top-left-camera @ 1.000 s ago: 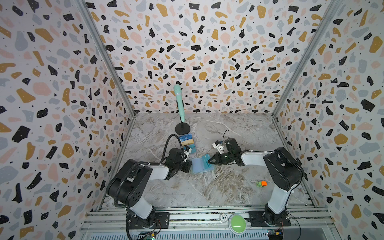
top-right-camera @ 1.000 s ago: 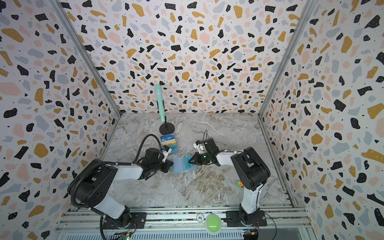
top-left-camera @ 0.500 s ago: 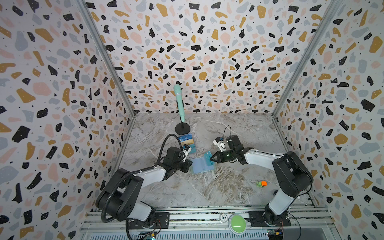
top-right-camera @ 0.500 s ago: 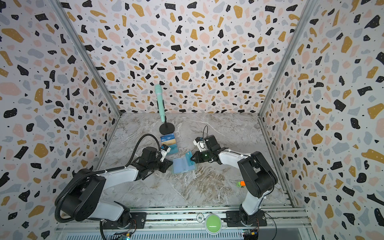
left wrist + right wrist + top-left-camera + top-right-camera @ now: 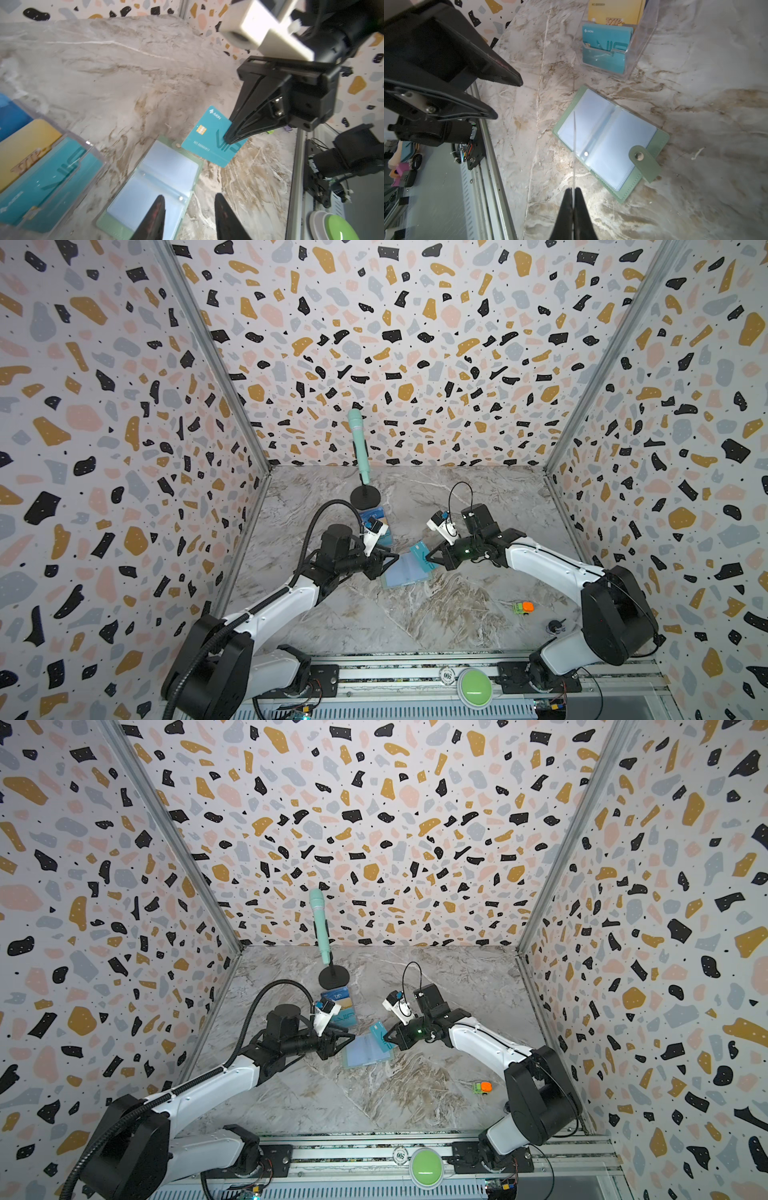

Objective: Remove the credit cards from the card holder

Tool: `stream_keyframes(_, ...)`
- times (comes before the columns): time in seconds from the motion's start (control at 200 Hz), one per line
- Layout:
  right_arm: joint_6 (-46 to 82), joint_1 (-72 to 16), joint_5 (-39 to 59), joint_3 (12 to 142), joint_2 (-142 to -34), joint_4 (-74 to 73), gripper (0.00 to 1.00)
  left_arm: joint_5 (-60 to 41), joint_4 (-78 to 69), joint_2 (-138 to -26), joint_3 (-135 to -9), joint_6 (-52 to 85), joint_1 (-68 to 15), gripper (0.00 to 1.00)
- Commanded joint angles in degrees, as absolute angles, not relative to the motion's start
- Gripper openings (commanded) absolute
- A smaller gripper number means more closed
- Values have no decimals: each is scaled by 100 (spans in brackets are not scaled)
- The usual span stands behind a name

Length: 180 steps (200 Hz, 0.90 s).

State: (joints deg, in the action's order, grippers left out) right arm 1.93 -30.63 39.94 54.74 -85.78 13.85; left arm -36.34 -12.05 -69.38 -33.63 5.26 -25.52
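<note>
Items in view, largest first; clock directions are read from the top views, with 12 at the back wall.

1. Worktop: grey-brown marbled surface inside speckled walls.
2. Left claw: we find it released, fingers parted with nothing between them. It sits at the 9 o'clock side of the card holder, its tips over the near edge in the left wrist view.
3. Right claw: clenched on the credit card, reaching in from 3 o'clock.
4. Microphone: mint green, on a round black base at 12 o'clock.
5. Clear tiered stand: at 11 o'clock from the holder, with blue, yellow and teal cards in its tiers.
6. Card holder: mint-green booklet lying open and flat at the worktop's centre, pale blue sleeves up, snap tab folded out.
7. Credit card: teal, with a chip, out of the sleeves and held tilted at the holder's 1 o'clock corner. We cannot tell whether it touches the cover.
8. Toy: small, green and orange, at 4 o'clock, well apart.
</note>
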Motion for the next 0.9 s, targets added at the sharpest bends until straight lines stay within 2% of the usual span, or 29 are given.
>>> stream_keyframes(0.0,-234,-3145,4508,5643,-8342,1759,1,-4483,-1381,-6808,-3565,397,-2505,45)
stream_keyframes(0.23,-522,-3446,5006,5630,-8247,1856,1,-5024,-729,-6820,-3937,177,-2505,50)
stream_keyframes(0.486,-661,-3599,5335,5590,-8090,1776,1,-5579,-426,-6878,-4095,48,-2505,49)
stream_keyframes(0.896,-942,-3667,5748,5754,-8216,1833,1,-6219,-4,-6983,-4270,-259,-2532,34)
